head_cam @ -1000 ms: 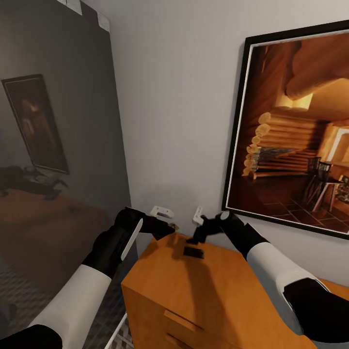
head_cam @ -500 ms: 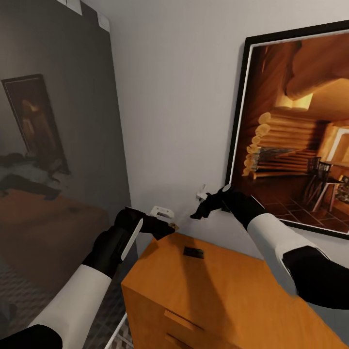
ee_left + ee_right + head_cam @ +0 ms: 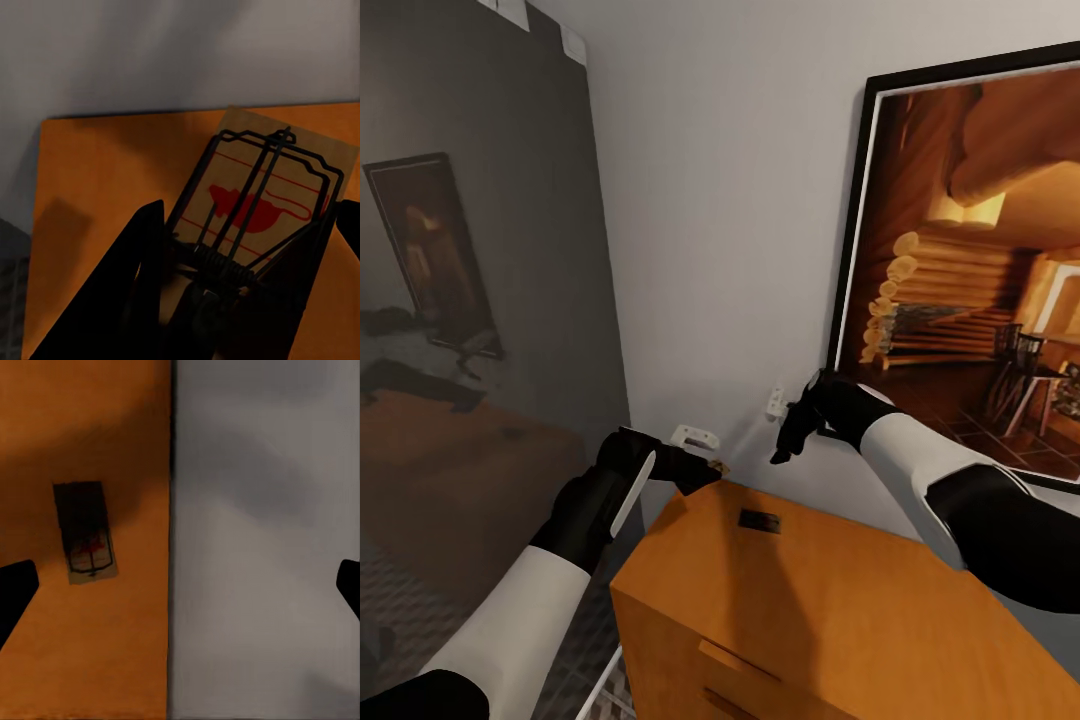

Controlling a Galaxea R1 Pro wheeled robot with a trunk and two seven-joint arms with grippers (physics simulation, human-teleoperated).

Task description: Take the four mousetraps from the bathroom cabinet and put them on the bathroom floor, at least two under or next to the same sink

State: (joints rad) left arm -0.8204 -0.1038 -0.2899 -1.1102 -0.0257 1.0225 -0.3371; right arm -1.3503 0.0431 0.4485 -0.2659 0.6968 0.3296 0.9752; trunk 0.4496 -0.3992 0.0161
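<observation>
Flat on the cabinet [image 3: 830, 610] top near its back edge and left corner: one mousetrap [image 3: 759, 520], tan board, dark wire, red mark, well below the raised right tool [image 3: 785, 447], spread wide and empty. Clamped in the left tool [image 3: 705, 468], off that corner: a second mousetrap [image 3: 259, 199]. Close behind, the wall [image 3: 720, 200]; bare top rightward.
</observation>
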